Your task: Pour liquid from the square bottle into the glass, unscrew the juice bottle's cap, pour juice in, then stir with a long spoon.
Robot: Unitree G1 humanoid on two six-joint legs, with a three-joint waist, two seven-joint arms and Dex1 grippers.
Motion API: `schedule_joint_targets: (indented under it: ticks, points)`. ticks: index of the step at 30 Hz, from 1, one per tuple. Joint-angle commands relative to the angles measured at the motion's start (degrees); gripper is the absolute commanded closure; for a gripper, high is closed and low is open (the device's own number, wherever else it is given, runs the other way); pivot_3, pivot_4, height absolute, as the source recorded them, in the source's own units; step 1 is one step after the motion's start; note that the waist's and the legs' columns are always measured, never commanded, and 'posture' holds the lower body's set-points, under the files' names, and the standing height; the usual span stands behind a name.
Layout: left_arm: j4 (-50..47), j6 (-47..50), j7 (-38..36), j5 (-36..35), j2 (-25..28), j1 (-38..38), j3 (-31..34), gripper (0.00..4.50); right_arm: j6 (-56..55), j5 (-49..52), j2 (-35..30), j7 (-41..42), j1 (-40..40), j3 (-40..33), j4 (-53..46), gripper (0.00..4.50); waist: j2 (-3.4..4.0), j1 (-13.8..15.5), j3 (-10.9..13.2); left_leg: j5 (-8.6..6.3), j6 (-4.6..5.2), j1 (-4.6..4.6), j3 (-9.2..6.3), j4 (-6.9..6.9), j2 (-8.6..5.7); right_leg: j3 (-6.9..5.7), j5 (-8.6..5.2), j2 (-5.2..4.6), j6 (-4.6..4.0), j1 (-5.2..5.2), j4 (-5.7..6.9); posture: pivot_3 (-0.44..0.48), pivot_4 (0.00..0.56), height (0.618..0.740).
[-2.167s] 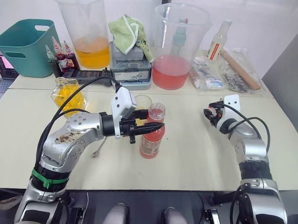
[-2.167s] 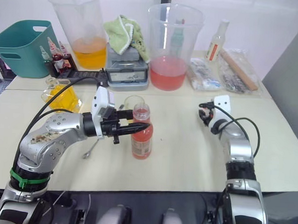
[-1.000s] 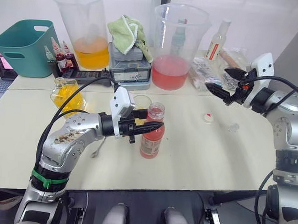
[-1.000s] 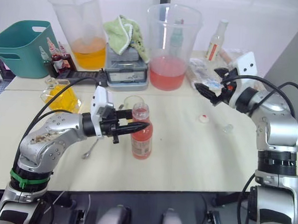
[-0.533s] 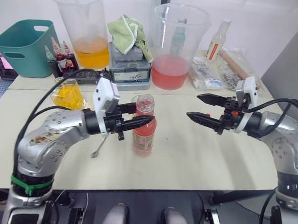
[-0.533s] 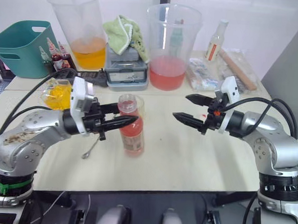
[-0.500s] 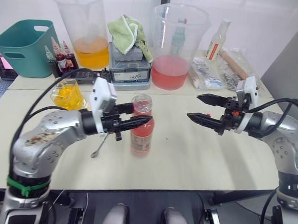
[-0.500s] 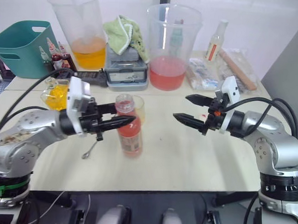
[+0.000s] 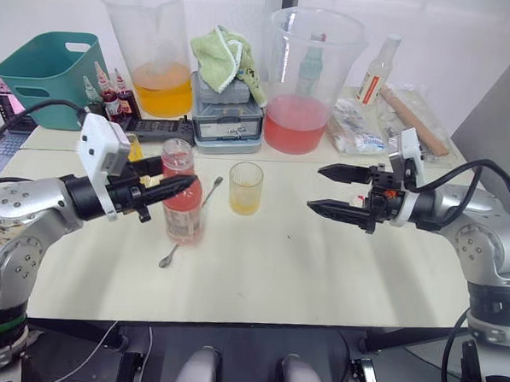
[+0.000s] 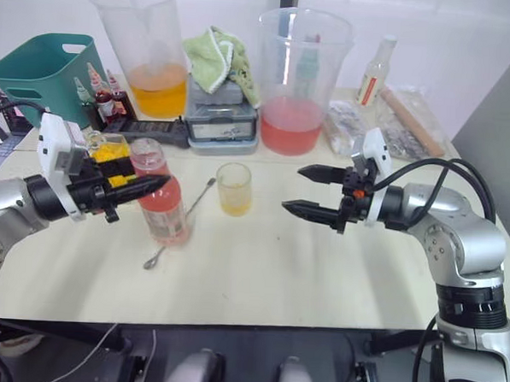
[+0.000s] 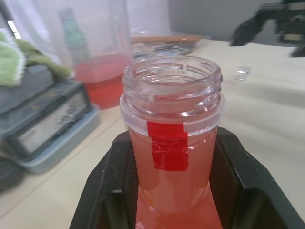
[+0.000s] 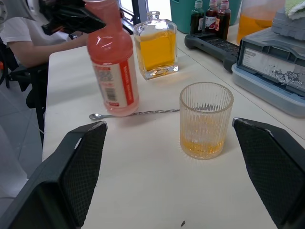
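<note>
Left end effector (image 9: 165, 186) grips juice bottle (image 9: 181, 202); right end effector (image 9: 335, 190) extends level, spread wide.

- My table (image 9: 302, 270) is pale cream, with a seam running across it just behind the glass (image 9: 245, 188).
- The glass stands on it, holding a little yellow liquid.
- The long spoon (image 9: 187, 223) lies just left of the glass, its bowl toward me.
- The square bottle (image 12: 156, 45) stands farther left of the glass.
- The cap (image 9: 356, 200) lies well right of the glass.
- Behind the glass sit two big beakers (image 9: 310, 83).
</note>
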Motion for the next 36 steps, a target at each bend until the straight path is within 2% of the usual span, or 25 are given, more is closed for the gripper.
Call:
schedule_joint_targets:
  ticks: [1,9,13,18,26,36]
  points:
    - [4.0,-7.1,-0.8,3.7,-1.1,-5.3,-1.5,3.01,-0.4,1.1,-0.1,-1.0,0.6,-1.7,-2.8,0.02,0.0,0.1,0.0,0.0,0.0,0.0,0.0,0.0,0.01,0.0,0.0,-0.01,0.0,0.0,-0.01,0.0,0.15,0.74]
    - [19.9,-16.6,-5.7,10.7,-4.7,-16.1,-8.0,3.01,-1.7,0.8,0.2,-3.2,1.8,-2.8,-4.2,0.02,-0.02,-0.2,0.0,0.0,0.01,-0.08,0.05,0.0,-0.06,-0.03,0.0,0.02,0.0,-0.07,0.02,0.0,0.15,0.74]
    - [35.2,-24.3,-8.2,15.9,-8.8,-26.2,-12.2,3.01,-2.8,-0.1,-0.2,-4.5,2.1,-3.7,-4.6,0.02,-0.03,-0.3,0.0,0.0,0.01,-0.08,0.06,0.0,-0.1,-0.06,0.0,0.0,0.0,-0.07,0.06,0.0,0.15,0.74]
    - [47.2,-30.6,-10.3,19.4,-11.0,-33.0,-13.2,3.01,-2.2,0.8,-0.8,-6.9,4.5,-5.3,-7.5,0.02,-0.07,-0.4,0.0,0.0,0.01,-0.16,0.12,0.04,-0.16,-0.09,0.01,-0.02,0.0,-0.12,0.11,0.0,0.15,0.74]
    - [58.3,-35.9,-10.7,22.2,-13.9,-38.4,-13.3,3.01,-1.0,2.2,-0.8,-10.2,7.4,-7.0,-11.5,0.02,-0.08,-0.8,0.0,0.0,0.01,-0.18,0.1,0.04,-0.16,-0.08,0.01,-0.02,0.0,-0.16,0.11,0.0,0.15,0.74]
    - [67.0,-48.5,-6.1,29.9,-16.2,-40.7,-14.7,3.01,-0.3,3.4,-1.2,-12.3,8.9,-8.2,-13.6,0.02,-0.09,-0.7,0.0,0.0,0.02,-0.19,0.11,0.04,-0.18,-0.09,0.01,-0.02,0.01,-0.15,0.13,0.0,0.15,0.74]
